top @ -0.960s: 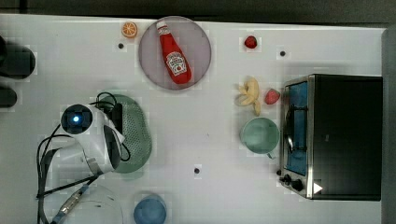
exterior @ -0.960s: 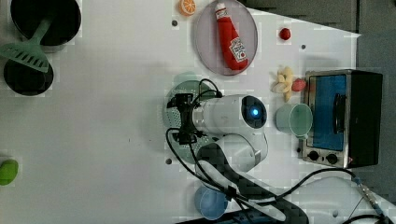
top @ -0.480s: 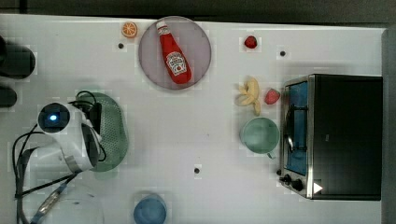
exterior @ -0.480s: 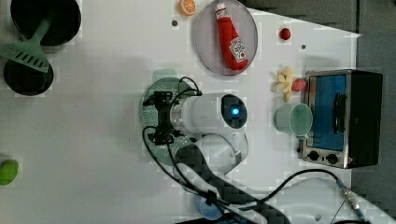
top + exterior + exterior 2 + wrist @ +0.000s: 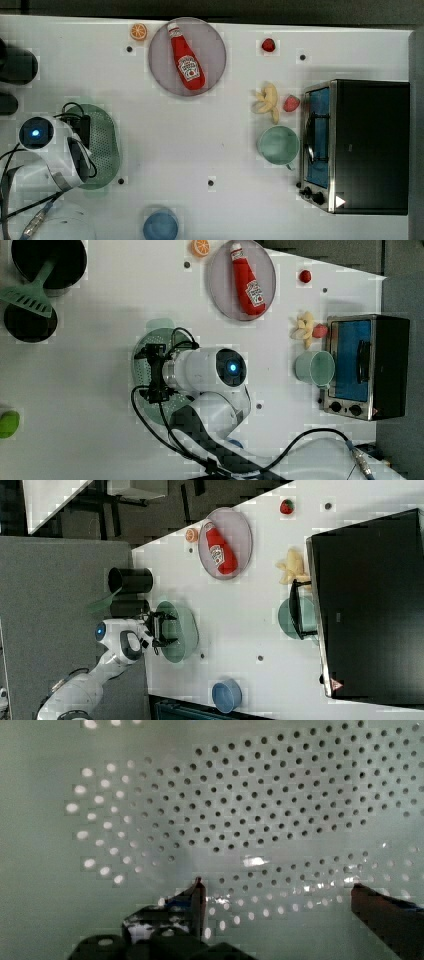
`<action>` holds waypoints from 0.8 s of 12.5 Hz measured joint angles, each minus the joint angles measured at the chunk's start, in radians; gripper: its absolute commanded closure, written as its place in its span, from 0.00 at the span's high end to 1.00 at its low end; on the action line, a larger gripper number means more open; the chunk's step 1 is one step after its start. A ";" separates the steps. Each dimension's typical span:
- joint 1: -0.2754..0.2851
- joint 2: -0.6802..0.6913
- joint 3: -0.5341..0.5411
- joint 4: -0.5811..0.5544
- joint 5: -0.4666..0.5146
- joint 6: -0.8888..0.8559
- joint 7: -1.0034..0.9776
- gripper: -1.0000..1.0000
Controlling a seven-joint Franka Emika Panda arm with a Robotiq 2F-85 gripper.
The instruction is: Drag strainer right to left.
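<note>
The strainer [image 5: 106, 145], a pale mint-green oval colander with a finely perforated bottom, lies on the white table [image 5: 165, 150] near the top view's left edge. The white arm covers part of it. In the left view the strainer [image 5: 143, 347] sits under my gripper [image 5: 154, 374], which reaches down into its bowl. The right view shows the same, with my gripper [image 5: 161, 630] over the strainer [image 5: 184, 630]. In the wrist view my gripper [image 5: 280, 895] is open. Its two dark fingertips [image 5: 197, 897] stand apart just over the strainer's perforated bottom [image 5: 260, 805], with nothing between them.
A grey plate [image 5: 216, 45] holding a ketchup bottle [image 5: 186, 57] sits at the back. A mint cup [image 5: 278, 145], a banana [image 5: 267, 102] and a toaster oven [image 5: 360, 145] stand at the top view's right. A blue bowl [image 5: 160, 225] is at the front. Black pots [image 5: 17, 65] stand at the far left.
The arm and the strainer under it have slid steadily toward the top view's left, away from the table's middle. Nothing else has moved.
</note>
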 measured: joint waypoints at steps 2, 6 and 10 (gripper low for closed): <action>0.024 0.013 -0.021 0.015 -0.002 0.000 0.009 1.00; 0.050 0.001 -0.036 0.035 0.002 -0.031 0.009 1.00; 0.071 -0.166 -0.099 -0.021 0.016 -0.278 -0.148 1.00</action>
